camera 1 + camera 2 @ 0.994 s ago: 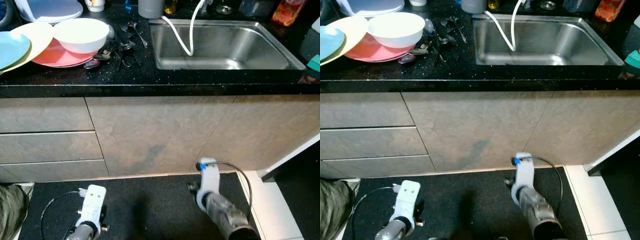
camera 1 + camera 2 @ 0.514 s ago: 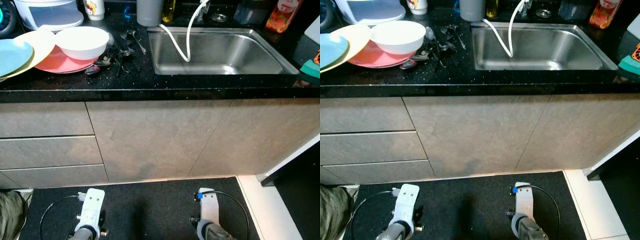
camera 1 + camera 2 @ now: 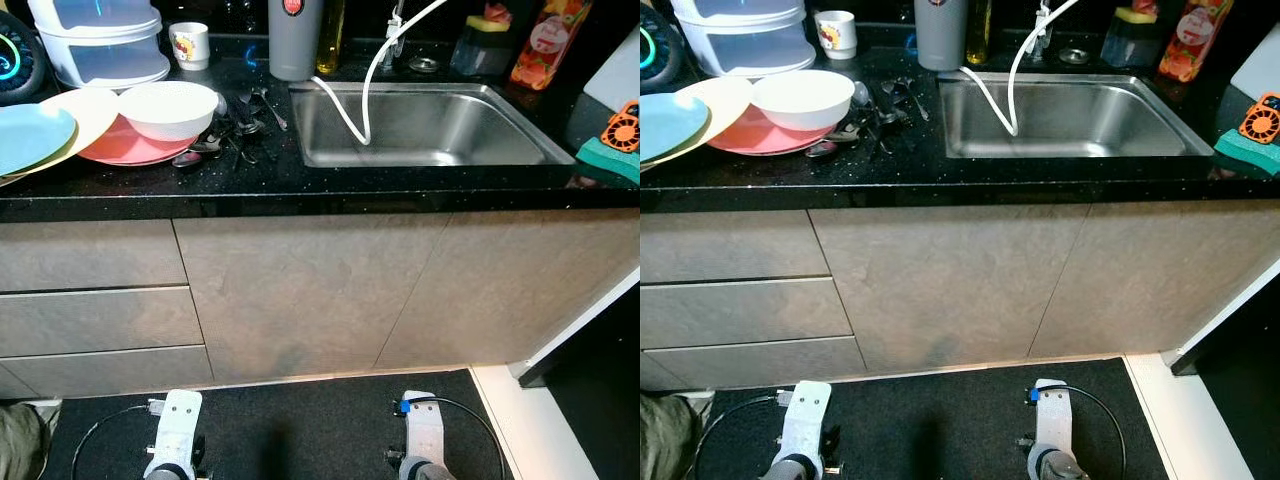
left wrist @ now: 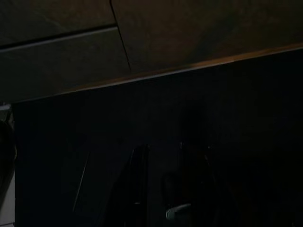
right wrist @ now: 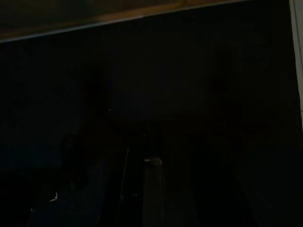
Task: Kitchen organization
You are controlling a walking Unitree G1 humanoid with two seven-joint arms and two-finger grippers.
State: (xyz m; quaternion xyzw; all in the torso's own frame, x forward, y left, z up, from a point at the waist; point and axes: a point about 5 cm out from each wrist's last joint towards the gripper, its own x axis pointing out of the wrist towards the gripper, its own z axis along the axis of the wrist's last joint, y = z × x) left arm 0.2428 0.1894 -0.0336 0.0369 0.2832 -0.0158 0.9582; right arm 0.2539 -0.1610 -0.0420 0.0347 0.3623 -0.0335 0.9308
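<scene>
Jaws on both arms sit too deep in shade for me to tell their spread; left gripper point(image 3: 172, 470) and right gripper point(image 3: 424, 462) hang low over the dark mat point(image 3: 300, 425). On the bench point(image 3: 260, 185), a white bowl point(image 3: 167, 108) rests on stacked plates point(image 3: 70, 125) beside cutlery point(image 3: 240, 125), left of the sink point(image 3: 420, 125).

Both wrist views too dark for detail.

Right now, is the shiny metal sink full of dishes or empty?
Empty. The stainless steel sink shows a bare basin bottom, with just a white hose dangling into it.
</scene>
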